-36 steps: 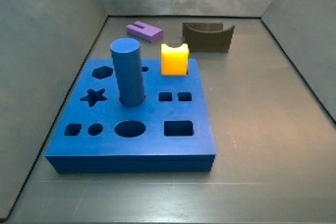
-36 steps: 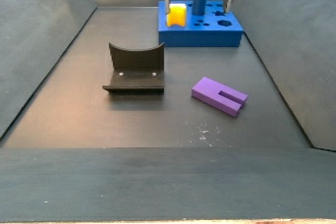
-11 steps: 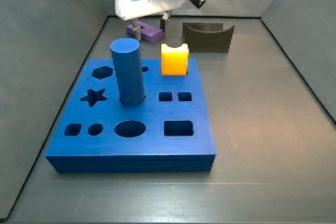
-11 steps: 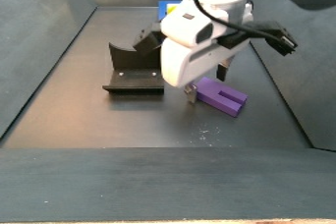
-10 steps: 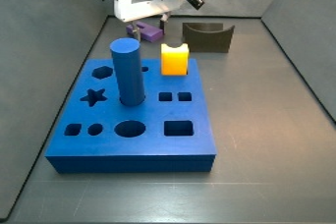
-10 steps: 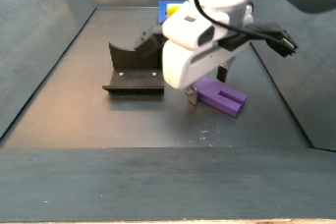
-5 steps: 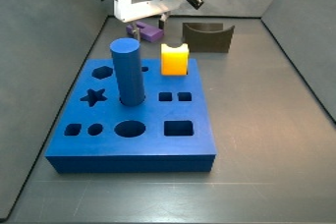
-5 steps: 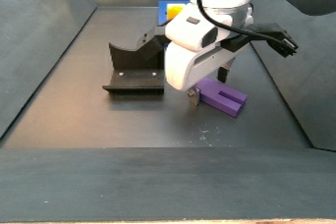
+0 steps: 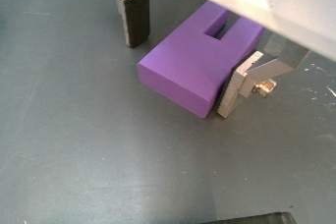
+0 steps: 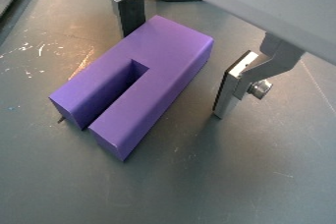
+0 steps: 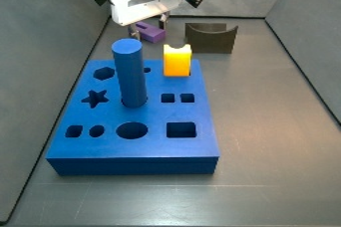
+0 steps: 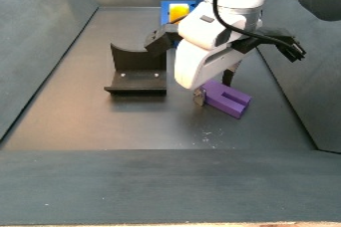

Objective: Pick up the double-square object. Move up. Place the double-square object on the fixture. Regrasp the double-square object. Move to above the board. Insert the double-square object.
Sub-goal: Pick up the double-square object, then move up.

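Note:
The double-square object (image 9: 197, 61) is a purple block with a slot. It lies flat on the dark floor and also shows in a wrist view (image 10: 138, 81) and in both side views (image 12: 229, 99) (image 11: 154, 34). My gripper (image 9: 184, 56) is low over it, open, with one finger on each side of the block (image 10: 180, 51) and a gap showing at each finger. The fixture (image 12: 136, 72) stands apart from the block and holds nothing (image 11: 210, 37). The blue board (image 11: 134, 121) lies further off.
A tall blue cylinder (image 11: 128, 72) and a glowing yellow block (image 11: 177, 61) stand in the board. Sloping grey walls enclose the floor on both sides. The arm hides most of the board in a side view.
The arm, higher at first, has come down over the purple block. Over the last second it has shifted only slightly, and the block has not moved.

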Robot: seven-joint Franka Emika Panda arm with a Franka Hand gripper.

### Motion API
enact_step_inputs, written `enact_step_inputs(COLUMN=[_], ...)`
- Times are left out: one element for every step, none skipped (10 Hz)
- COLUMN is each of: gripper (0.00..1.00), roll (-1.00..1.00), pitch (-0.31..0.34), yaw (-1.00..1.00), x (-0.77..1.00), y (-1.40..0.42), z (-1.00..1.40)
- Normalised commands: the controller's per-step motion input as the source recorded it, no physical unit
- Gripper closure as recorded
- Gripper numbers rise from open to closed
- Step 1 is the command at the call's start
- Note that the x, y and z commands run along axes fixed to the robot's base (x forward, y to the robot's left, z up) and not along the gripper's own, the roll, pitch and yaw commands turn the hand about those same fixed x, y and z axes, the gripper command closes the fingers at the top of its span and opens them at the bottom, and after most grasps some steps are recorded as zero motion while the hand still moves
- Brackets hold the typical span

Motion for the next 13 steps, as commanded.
enact_step_inputs(gripper=[1.0, 1.0, 1.0, 1.0, 1.0, 1.0, 1.0, 1.0, 1.0, 1.0, 1.0, 1.0, 1.0], roll=[0.0, 0.0, 0.0, 0.0, 0.0, 0.0, 0.0, 0.0, 0.0, 0.0, 0.0, 0.0, -0.01], pitch=[0.0, 0.0, 0.0, 0.0, 0.0, 0.0, 0.0, 0.0, 0.0, 0.0, 0.0, 0.0, 0.016], yaw=[0.0, 0.0, 0.0, 0.0, 0.0, 0.0, 0.0, 0.0, 0.0, 0.0, 0.0, 0.0, -0.03], x=[0.0, 0.0, 0.0, 0.0, 0.0, 0.0, 0.0, 0.0, 0.0, 0.0, 0.0, 0.0, 0.01], y=[0.0, 0.0, 0.0, 0.0, 0.0, 0.0, 0.0, 0.0, 0.0, 0.0, 0.0, 0.0, -0.03], z=[0.0, 0.0, 0.0, 0.0, 0.0, 0.0, 0.0, 0.0, 0.0, 0.0, 0.0, 1.0, 1.0])
